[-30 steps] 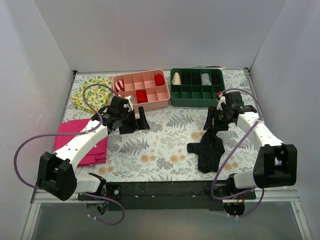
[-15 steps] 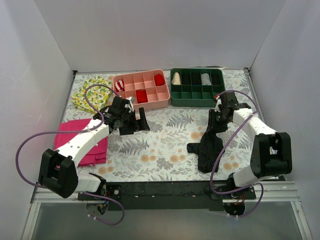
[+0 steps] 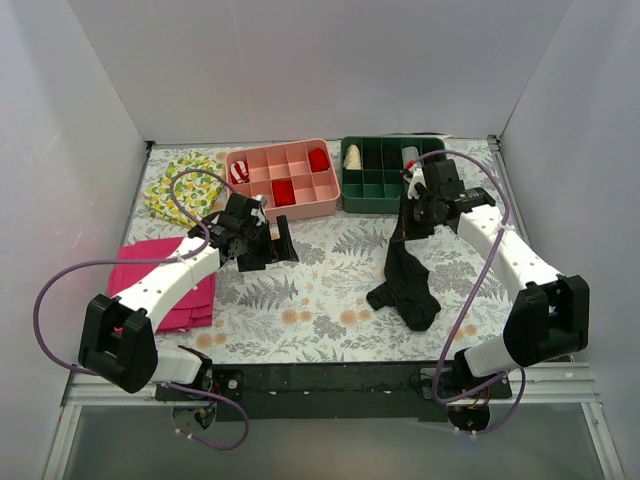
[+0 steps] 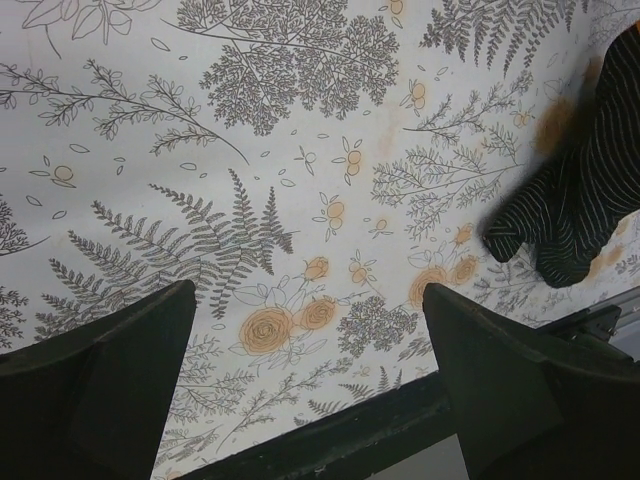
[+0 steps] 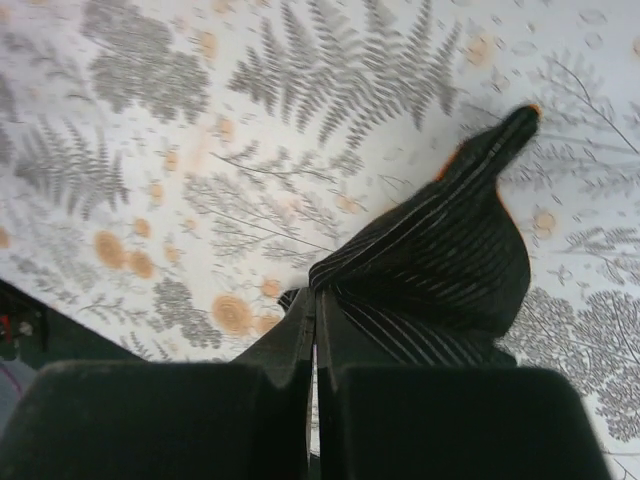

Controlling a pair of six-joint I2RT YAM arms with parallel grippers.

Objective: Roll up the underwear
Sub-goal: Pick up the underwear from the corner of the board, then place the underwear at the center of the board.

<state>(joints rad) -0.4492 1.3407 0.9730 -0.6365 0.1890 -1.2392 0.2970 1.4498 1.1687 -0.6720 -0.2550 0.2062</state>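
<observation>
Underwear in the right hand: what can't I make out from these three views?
Right wrist view: the underwear edge vanishes between the shut fingers of the right hand; how much fabric is pinched is hidden.
Left wrist view: only one striped corner shows; the right frame edge cuts the rest.
Top view: the grasp point is lost against the dark hand; items in the green tray are too small to identify.
</observation>
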